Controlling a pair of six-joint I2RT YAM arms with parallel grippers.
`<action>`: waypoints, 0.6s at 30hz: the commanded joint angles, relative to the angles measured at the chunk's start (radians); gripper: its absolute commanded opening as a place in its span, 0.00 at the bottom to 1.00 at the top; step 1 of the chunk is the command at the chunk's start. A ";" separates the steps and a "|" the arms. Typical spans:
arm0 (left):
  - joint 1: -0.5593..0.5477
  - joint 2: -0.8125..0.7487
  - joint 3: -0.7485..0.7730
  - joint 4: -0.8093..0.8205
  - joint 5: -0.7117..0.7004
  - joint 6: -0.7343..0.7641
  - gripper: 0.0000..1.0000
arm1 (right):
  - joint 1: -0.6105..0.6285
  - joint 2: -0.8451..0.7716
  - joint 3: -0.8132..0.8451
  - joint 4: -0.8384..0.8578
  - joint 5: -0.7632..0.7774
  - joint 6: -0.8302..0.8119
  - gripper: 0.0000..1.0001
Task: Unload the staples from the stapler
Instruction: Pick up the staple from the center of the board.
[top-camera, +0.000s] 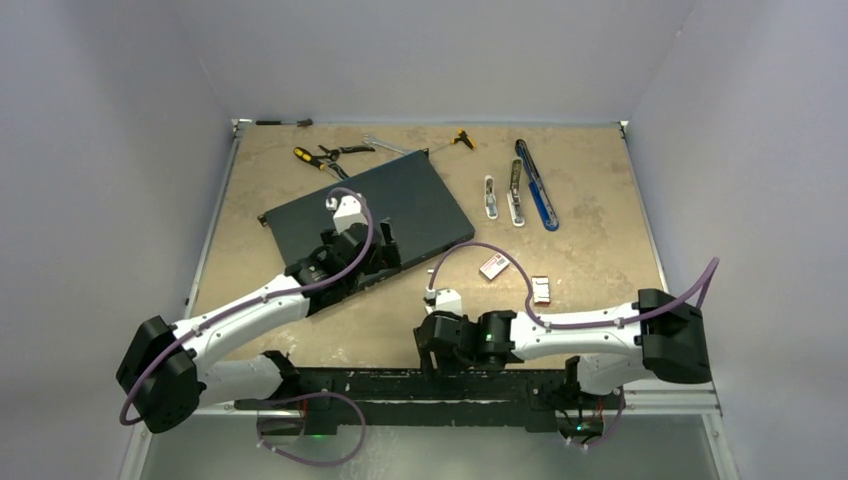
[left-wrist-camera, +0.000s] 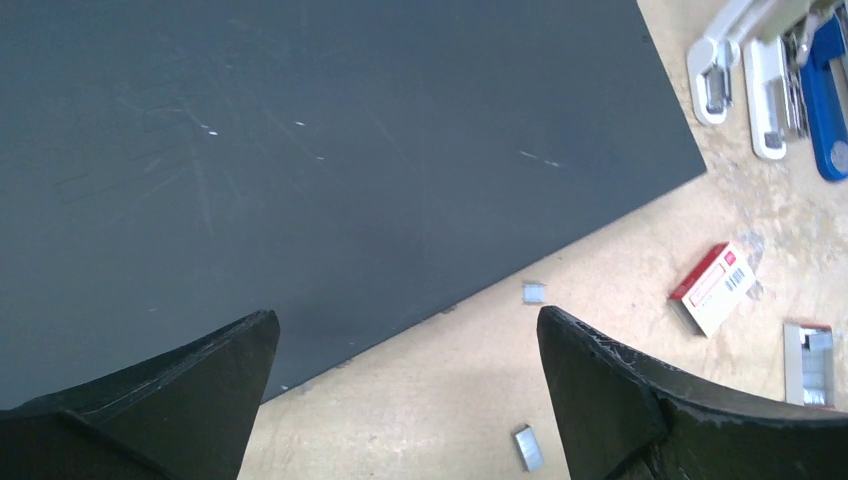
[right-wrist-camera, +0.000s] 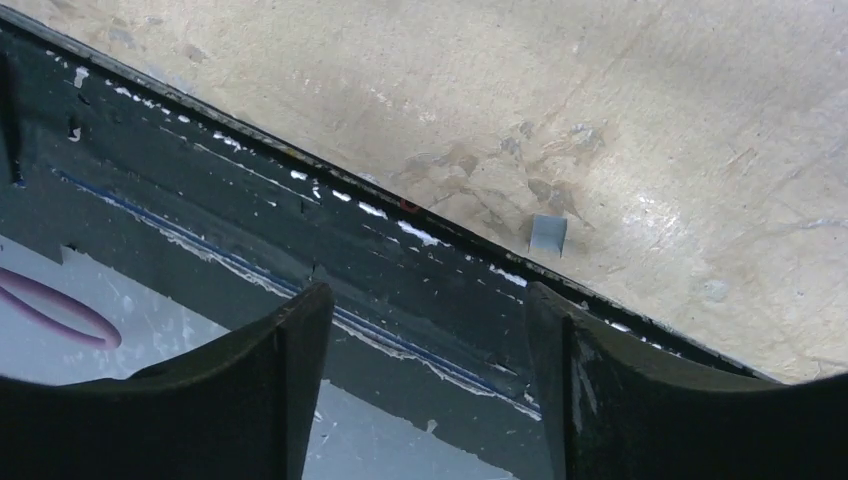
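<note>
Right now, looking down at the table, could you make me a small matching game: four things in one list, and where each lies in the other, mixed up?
Things:
1 blue stapler
2 red-and-white box
3 yellow-handled pliers
4 dark board

Places:
A by the back edge, towards the left
B partly beneath the left gripper
C towards the back, right of the board
D on the bare table, just right of the board's near corner

Pairs: 1-C, 2-D, 3-A, 4-B

We see the table (top-camera: 600, 250) from high above its near edge; wrist views look down close; left shares the dark board (left-wrist-camera: 300, 150) with top.
</note>
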 joint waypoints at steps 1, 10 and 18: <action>0.020 -0.080 -0.016 -0.063 -0.130 -0.067 0.99 | 0.014 -0.010 -0.024 -0.053 0.060 0.130 0.70; 0.047 -0.121 -0.062 -0.033 -0.099 -0.067 0.98 | 0.012 0.052 0.000 -0.122 0.107 0.121 0.63; 0.049 -0.095 -0.063 -0.004 -0.082 -0.063 0.98 | -0.012 0.090 0.001 -0.089 0.097 0.041 0.52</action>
